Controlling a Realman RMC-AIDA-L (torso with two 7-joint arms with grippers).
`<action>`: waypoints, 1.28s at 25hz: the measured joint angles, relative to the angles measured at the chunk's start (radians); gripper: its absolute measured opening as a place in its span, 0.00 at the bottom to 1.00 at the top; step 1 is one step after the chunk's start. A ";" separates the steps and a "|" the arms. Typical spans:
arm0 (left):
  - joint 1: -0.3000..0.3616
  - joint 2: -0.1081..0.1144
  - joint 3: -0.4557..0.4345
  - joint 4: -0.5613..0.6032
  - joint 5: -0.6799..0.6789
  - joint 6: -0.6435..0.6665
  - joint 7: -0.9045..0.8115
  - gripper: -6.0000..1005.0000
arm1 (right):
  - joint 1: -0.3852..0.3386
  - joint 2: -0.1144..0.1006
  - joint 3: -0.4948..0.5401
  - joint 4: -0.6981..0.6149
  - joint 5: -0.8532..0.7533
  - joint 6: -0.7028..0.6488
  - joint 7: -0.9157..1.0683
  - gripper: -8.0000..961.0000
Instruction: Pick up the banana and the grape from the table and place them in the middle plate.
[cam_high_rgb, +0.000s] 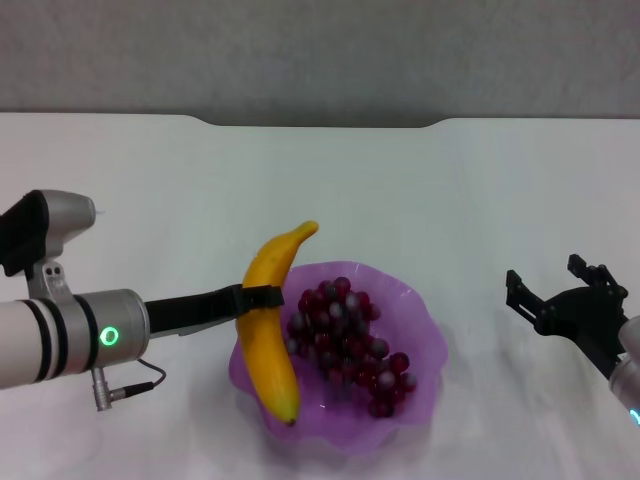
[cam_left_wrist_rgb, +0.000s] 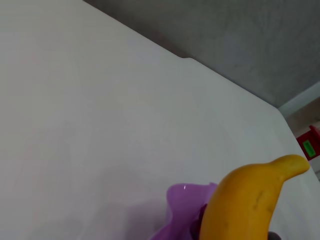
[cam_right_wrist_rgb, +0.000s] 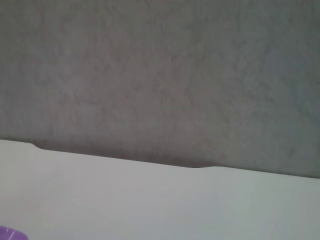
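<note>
The purple scalloped plate sits on the white table near its front middle. The bunch of dark red grapes lies inside the plate. My left gripper is shut on the yellow banana around its middle and holds it over the plate's left rim, dark tip low, stem end pointing up and away. The banana and the plate's edge show in the left wrist view. My right gripper is open and empty, off to the right of the plate. A sliver of plate shows in the right wrist view.
The table's far edge has a notch in front of a grey wall. A red object stands beyond the table's corner in the left wrist view.
</note>
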 joint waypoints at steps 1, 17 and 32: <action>-0.001 0.000 0.003 0.002 -0.001 0.002 0.000 0.53 | 0.001 0.000 0.000 0.000 0.000 0.000 0.000 0.94; -0.005 -0.002 0.057 0.029 -0.187 0.015 0.164 0.56 | 0.002 0.000 -0.004 0.003 0.000 -0.002 -0.001 0.94; 0.091 0.003 -0.074 -0.051 -0.377 0.025 0.491 0.89 | 0.001 0.000 0.000 0.000 0.000 -0.003 -0.006 0.94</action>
